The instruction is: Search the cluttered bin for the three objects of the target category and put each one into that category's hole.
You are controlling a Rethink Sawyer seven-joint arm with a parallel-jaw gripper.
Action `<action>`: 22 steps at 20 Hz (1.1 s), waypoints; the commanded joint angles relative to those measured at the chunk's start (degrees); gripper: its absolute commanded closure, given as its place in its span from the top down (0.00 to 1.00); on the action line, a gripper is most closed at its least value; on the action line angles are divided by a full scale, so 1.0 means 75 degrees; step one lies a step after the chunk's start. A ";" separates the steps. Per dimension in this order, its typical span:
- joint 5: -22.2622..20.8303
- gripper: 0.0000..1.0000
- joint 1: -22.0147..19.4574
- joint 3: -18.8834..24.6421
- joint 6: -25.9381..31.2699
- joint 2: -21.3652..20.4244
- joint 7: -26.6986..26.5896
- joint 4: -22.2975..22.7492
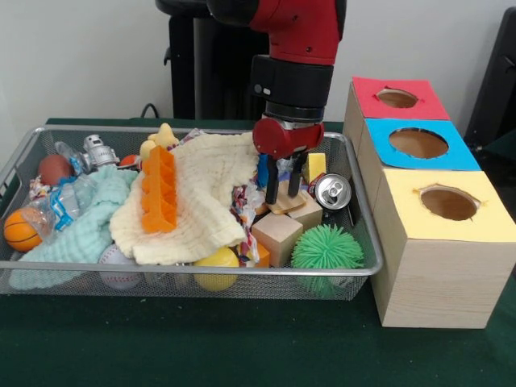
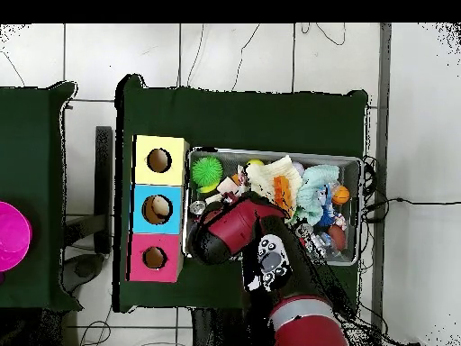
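Observation:
The wire mesh bin (image 1: pixel 185 272) lies on the green table, full of clutter; it also shows in the overhead view (image 2: pixel 353 164). One printed fabric piece (image 1: pixel 244 206) peeks out between the cream cloth and the wooden blocks. The other printed pieces are hidden or too small to tell. My gripper (image 1: pixel 284 190) hangs inside the bin's right part, just right of that piece, fingers apart and pointing down over a small wooden block, holding nothing. The arm hides it in the overhead view. The yellow-topped hole (image 1: pixel 448 203) is in the nearest box right of the bin (image 2: pixel 159 160).
A cream waffle cloth (image 1: pixel 201 201) with an orange block piece (image 1: pixel 159 189) covers the bin's middle. A mint cloth (image 1: pixel 89 230) lies at the left. A can (image 1: pixel 332 191), wooden cubes (image 1: pixel 278 234) and a green spiky ball (image 1: pixel 326 247) crowd the gripper. Blue-topped (image 1: pixel 418 143) and red-topped (image 1: pixel 397 98) holes lie behind.

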 commanded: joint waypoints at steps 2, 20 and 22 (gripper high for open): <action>-0.0525 1.00 0.0218 -0.0933 -0.0517 0.0220 0.1063 -0.0506; 0.0863 1.00 -0.0501 0.0701 -0.0412 -0.0389 0.0467 0.0399; 0.1018 1.00 -0.0583 0.0935 -0.0298 -0.0490 0.0395 0.0528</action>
